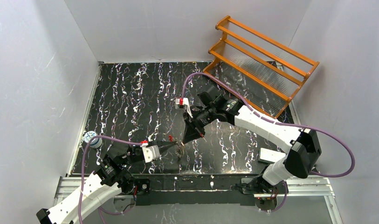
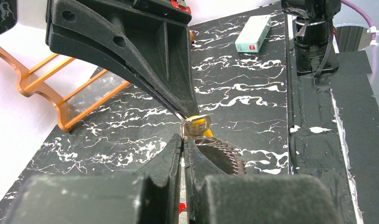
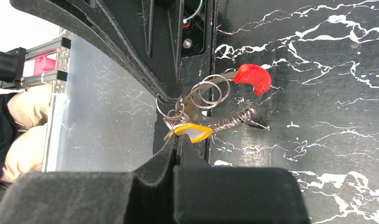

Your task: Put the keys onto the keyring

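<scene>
Currently, left tool (image 2: 183, 145) pinches the keyring (image 3: 210, 92) while right tool (image 3: 177, 141) clamps a yellow-capped key (image 3: 193, 132).

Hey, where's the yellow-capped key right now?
In the right wrist view the yellow-capped key sits pinched at the right gripper tips, against the wire rings held by the left gripper. From above, that is near the table front edge, centre.
</scene>
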Controlling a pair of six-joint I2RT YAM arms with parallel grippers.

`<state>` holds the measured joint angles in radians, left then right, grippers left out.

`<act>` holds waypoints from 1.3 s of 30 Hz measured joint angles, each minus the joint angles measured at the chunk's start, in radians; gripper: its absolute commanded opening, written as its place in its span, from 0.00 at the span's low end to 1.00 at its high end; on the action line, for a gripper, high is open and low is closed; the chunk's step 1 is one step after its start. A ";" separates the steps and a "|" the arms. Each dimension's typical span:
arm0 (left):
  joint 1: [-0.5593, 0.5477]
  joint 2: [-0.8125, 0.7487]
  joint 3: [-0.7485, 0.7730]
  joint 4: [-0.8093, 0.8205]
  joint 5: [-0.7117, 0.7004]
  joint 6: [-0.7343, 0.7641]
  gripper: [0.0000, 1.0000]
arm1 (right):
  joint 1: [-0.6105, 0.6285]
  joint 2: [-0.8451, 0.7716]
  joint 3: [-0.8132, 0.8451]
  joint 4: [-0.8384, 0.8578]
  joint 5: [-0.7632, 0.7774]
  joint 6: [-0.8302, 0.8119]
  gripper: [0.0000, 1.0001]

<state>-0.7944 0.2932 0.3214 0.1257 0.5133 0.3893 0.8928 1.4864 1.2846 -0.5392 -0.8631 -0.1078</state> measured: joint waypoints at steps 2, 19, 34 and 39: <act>0.000 0.000 0.000 -0.001 0.000 0.000 0.00 | -0.004 0.004 0.000 -0.007 0.001 0.000 0.01; 0.000 0.000 0.000 -0.001 0.000 -0.004 0.00 | -0.032 0.019 0.000 -0.037 -0.105 -0.026 0.01; 0.000 0.000 0.000 -0.001 0.000 -0.008 0.00 | -0.032 -0.007 0.002 -0.024 -0.217 -0.023 0.01; 0.000 0.000 0.000 -0.001 0.000 -0.008 0.00 | -0.032 0.008 0.017 -0.011 -0.180 0.007 0.01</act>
<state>-0.7944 0.2932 0.3214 0.1249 0.5137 0.3809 0.8612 1.4940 1.3018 -0.5499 -1.0435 -0.1005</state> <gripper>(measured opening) 0.013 0.029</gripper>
